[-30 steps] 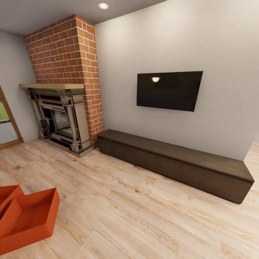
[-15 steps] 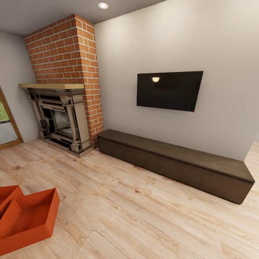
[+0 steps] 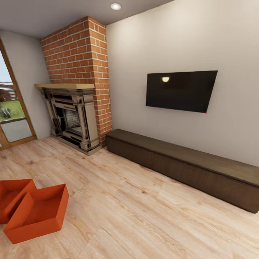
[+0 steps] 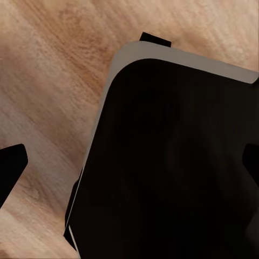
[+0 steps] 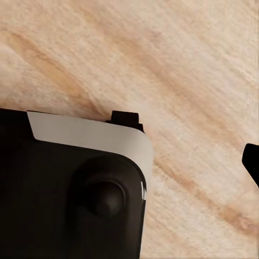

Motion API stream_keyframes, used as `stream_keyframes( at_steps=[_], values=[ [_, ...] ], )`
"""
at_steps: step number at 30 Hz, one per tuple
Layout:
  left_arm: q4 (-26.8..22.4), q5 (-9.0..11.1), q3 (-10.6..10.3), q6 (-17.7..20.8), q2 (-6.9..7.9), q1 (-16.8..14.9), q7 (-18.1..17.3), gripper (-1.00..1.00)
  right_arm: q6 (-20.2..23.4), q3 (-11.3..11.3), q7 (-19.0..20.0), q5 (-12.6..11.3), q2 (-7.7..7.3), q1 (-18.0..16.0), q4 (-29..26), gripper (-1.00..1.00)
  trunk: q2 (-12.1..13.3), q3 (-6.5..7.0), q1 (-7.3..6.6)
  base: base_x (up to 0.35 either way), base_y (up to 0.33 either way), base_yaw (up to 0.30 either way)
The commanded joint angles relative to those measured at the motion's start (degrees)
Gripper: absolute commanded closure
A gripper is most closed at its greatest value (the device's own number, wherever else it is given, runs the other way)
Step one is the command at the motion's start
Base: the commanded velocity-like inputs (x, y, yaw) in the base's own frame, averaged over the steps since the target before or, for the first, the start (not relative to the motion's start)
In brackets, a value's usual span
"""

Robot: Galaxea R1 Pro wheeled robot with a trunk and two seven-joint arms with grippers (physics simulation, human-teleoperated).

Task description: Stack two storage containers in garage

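Two red-orange open-top storage containers stand on the light wood-plank flooring of the living room, at the lower left of the head view. The nearer one [image 3: 37, 212] shows whole and empty; the other [image 3: 12, 196] sits touching it on its left, partly cut off by the picture edge. My left gripper [image 4: 129, 167] is open, its dark fingertips [image 4: 9, 171] far apart over the robot's black base [image 4: 172, 162] and the wood floor. My right gripper [image 5: 129, 162] hangs over the base too, open, with one fingertip [image 5: 252, 162] at the picture's edge. Neither holds anything.
A brick fireplace [image 3: 77, 118] stands in the far left corner, a wood-framed glass door [image 3: 14, 115] to its left. A long low dark cabinet [image 3: 180, 163] runs along the wall under a wall-mounted TV [image 3: 180, 90]. Open wood floor [image 3: 144, 216] lies ahead.
The whole head view has swung left, so the camera has moved. The containers now show further in from the picture's edge, and more of the glass door shows. Nothing was moved.
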Motion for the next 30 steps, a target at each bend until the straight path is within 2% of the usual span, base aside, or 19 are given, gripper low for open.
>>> stream_keyframes(
  at_steps=[1,7,12,30],
  values=[
    [-0.07,0.12,0.40,0.04,-0.03,-0.01,0.09,-1.00,-0.33,0.34,0.25,-0.58,0.01,-0.06,0.16,-1.00,-0.03,-0.06,0.00,0.000,0.000,0.274],
    [0.15,0.16,0.42,-0.77,-0.02,-0.01,0.14,-1.00,-0.30,0.07,0.17,-0.70,0.03,-0.06,0.24,-1.00,-0.03,-0.06,0.00,0.000,0.000,0.276],
    [0.60,0.23,0.42,-4.61,-0.02,-0.01,0.18,-1.00,-0.74,-0.03,0.08,-0.98,0.10,-0.06,0.43,-1.00,-0.03,-0.06,0.00,0.000,0.000,0.281],
    [0.72,0.30,0.42,-5.01,-0.01,-0.01,0.18,-1.00,-0.97,-0.10,-0.02,-0.80,0.03,-0.06,0.45,-1.00,-0.03,-0.06,0.00,0.000,0.000,0.291]
  ],
)
